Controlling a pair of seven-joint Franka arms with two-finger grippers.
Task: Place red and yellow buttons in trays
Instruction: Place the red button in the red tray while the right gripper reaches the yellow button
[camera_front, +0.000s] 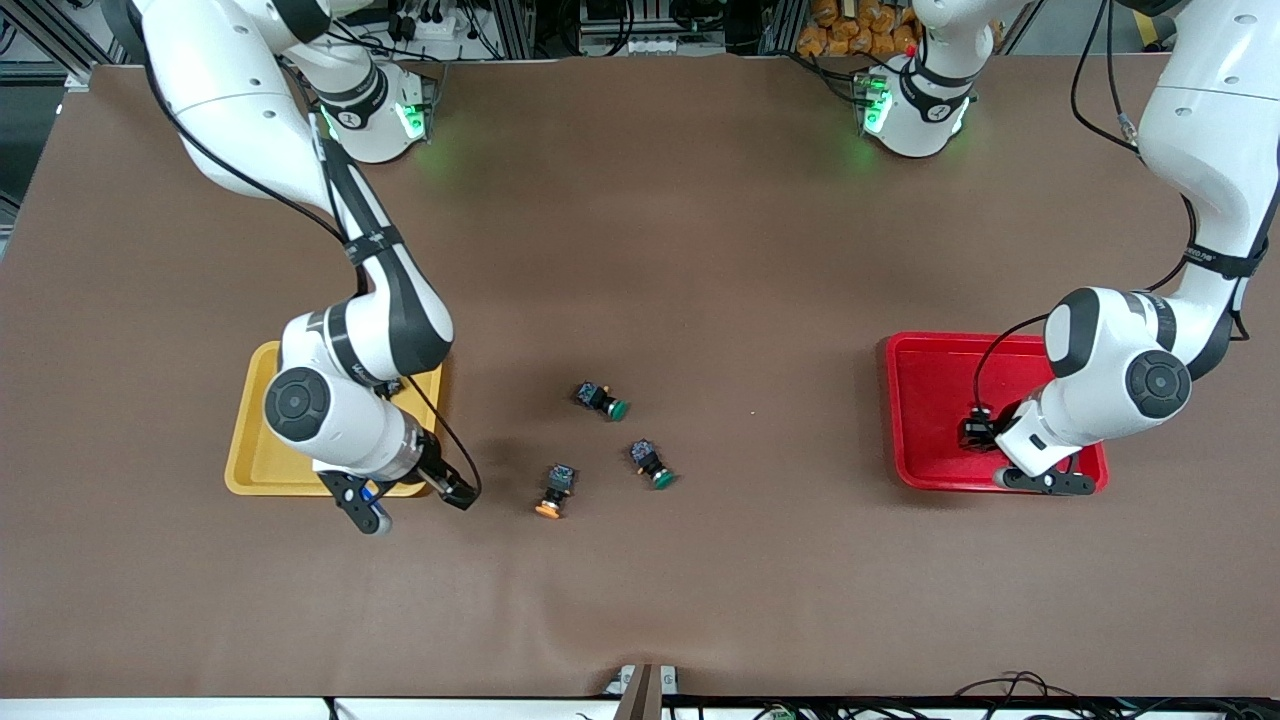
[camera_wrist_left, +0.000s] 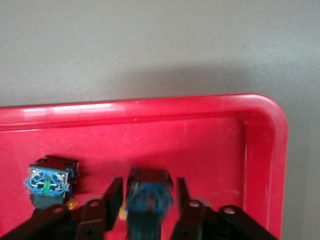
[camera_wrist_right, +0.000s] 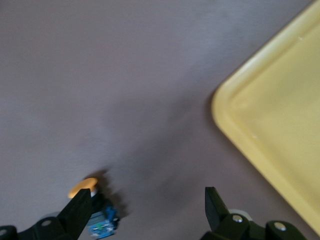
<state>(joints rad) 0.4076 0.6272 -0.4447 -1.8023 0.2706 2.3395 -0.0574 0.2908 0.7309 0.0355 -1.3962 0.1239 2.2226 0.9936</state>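
- Brown counter. Yellow tray toward the right arm's end, red tray toward the left arm's end, well apart.
- Right hand: well above the counter at the yellow tray's camera-side rim. Jaws spread wide, holding nothing.
- Right wrist view: a button with an orange-yellow cap and a blue body lies on the counter just beside one finger. It is outside the tray.
- Left hand: over the camera-side part of the red tray. In the left wrist view the jaws stand a little apart, with a blurred dark-and-blue button between them and a thin gap on each side. Not clamped. Its cap colour cannot be told.
- Second button rests in the red tray beside that hand, blue end up. Cap mostly hidden.
- Mid-counter, between the trays, three loose buttons lie on their sides:
  - a green-capped one, farthest from the camera;
  - another green-capped one, nearer;
  - an orange-capped one, nearest the camera, toward the right arm's end.
- Writing: small lettering on the left arm's black band, too small to read.
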